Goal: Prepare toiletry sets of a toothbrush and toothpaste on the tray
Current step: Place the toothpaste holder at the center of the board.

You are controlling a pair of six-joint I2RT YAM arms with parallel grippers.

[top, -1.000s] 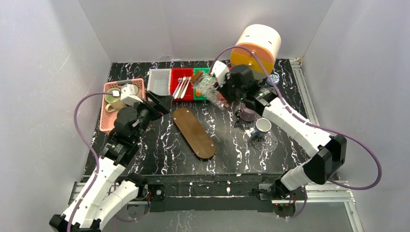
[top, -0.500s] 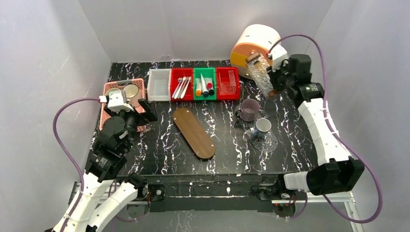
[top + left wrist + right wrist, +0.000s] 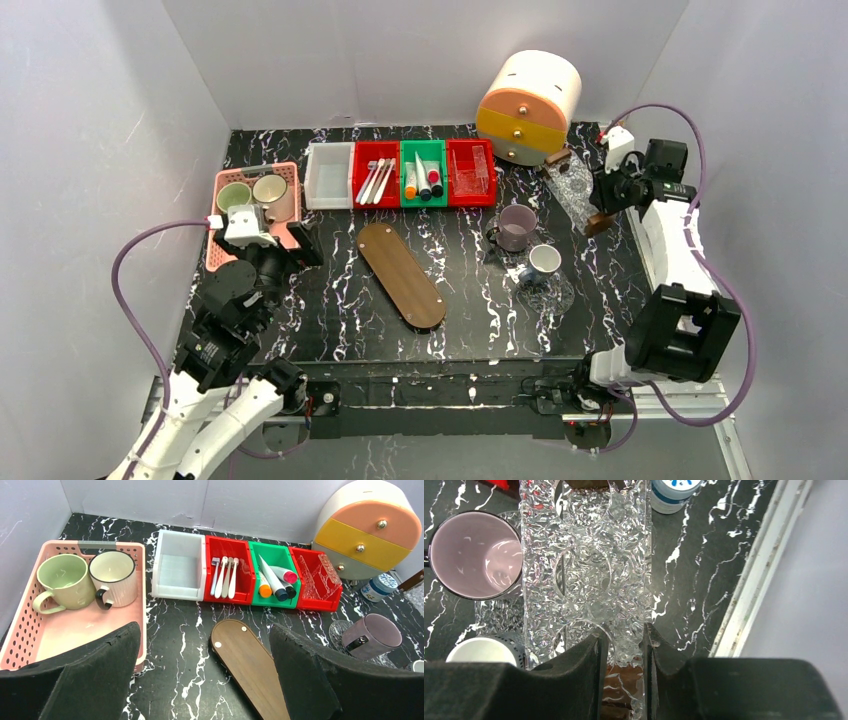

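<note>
Toothbrushes (image 3: 224,577) and tubes (image 3: 274,577) lie in bins (image 3: 227,600) beyond the left gripper (image 3: 205,640), its fingers (image 3: 95,670) spread wide, empty. The right gripper (image 3: 622,647) pinches a clear rack (image 3: 584,555), carried rightward since.

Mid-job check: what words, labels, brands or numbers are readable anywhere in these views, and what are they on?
No text can be read in any view.
Label on the small white jar: blue marks, too blurred to read.
Sides of the toothpaste tubes: no legible print.
Front of the drawer unit: no lettering visible.
Surface of the clear textured panel: pattern only, no print.
</note>
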